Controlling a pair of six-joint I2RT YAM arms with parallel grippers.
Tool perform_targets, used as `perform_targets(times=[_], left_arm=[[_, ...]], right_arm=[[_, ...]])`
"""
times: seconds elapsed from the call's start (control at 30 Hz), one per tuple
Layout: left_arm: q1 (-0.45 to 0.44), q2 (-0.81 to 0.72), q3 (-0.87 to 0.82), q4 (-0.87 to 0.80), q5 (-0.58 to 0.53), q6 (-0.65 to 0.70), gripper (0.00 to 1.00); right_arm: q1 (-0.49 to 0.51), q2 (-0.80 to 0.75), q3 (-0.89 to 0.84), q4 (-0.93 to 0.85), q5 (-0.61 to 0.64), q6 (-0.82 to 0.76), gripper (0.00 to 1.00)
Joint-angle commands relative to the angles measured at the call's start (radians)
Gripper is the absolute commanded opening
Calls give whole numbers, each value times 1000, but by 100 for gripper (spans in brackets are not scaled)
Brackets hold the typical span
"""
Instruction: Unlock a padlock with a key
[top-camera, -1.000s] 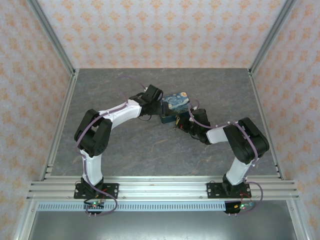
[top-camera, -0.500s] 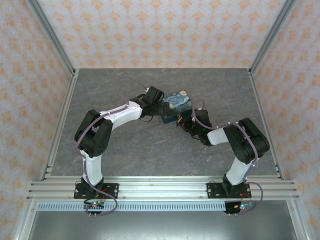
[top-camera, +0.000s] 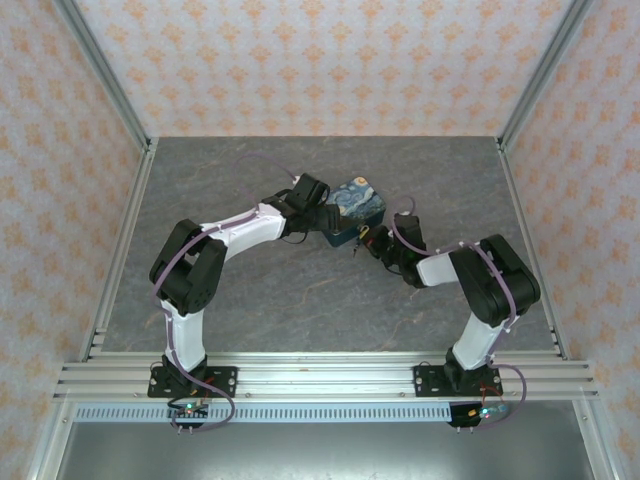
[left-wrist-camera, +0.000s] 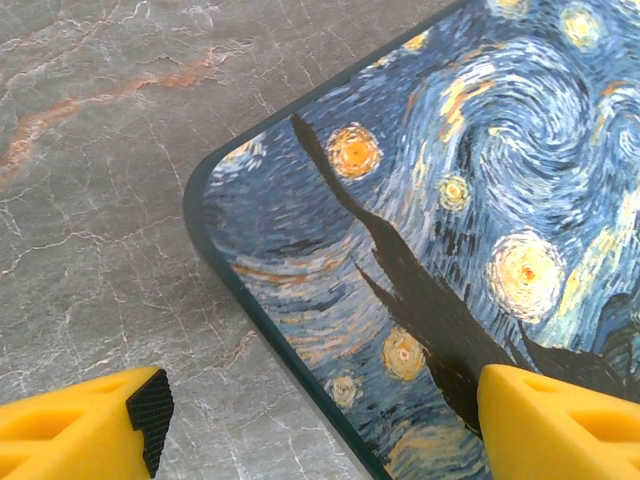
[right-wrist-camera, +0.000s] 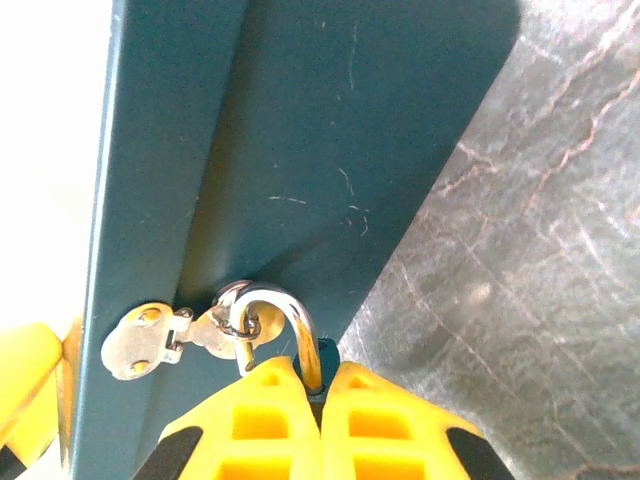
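A blue box (top-camera: 358, 200) with a swirled night-sky lid (left-wrist-camera: 450, 200) lies mid-table. My left gripper (top-camera: 325, 218) is open at its left corner. In the left wrist view the yellow fingers (left-wrist-camera: 90, 425) stand wide apart on either side of that corner (left-wrist-camera: 320, 425), one finger over the lid. My right gripper (top-camera: 368, 238) sits at the box's near side. It is shut at the padlock. The padlock's silver shackle (right-wrist-camera: 290, 305) hooks through a ring on the metal hasp (right-wrist-camera: 150, 342) of the teal box wall (right-wrist-camera: 300, 150). The key is hidden.
The grey marbled table (top-camera: 300, 290) is bare in front of the box and to both sides. Metal frame posts and patterned walls (top-camera: 320, 60) close in the left, right and far edges. Both arms bend inward toward the box.
The box has turned slightly counterclockwise. The right arm has followed it, still shut at the padlock. The left fingers have narrowed a little around the box corner.
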Motion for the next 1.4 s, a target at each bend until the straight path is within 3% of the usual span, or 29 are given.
perform_targets(times=[0.0, 0.37, 0.57, 0.93, 1.17, 1.37], left_arm=[[3, 88, -63, -222, -51, 30, 77], [3, 104, -63, -232, -45, 37, 72], [2, 113, -57, -245, -42, 48, 69], [3, 124, -54, -248, -28, 47, 68], [3, 142, -24, -267, -19, 61, 67], [2, 149, -17, -265, -8, 57, 66]], right_arm=[[-41, 20, 36, -41, 53, -17, 0], [-86, 16, 127, -205, 45, -163, 0], [-134, 50, 155, -133, -37, -193, 0], [-216, 124, 194, 12, -138, -58, 0], [-206, 102, 312, -272, -146, -207, 0], [-216, 98, 303, -283, -123, -196, 0]])
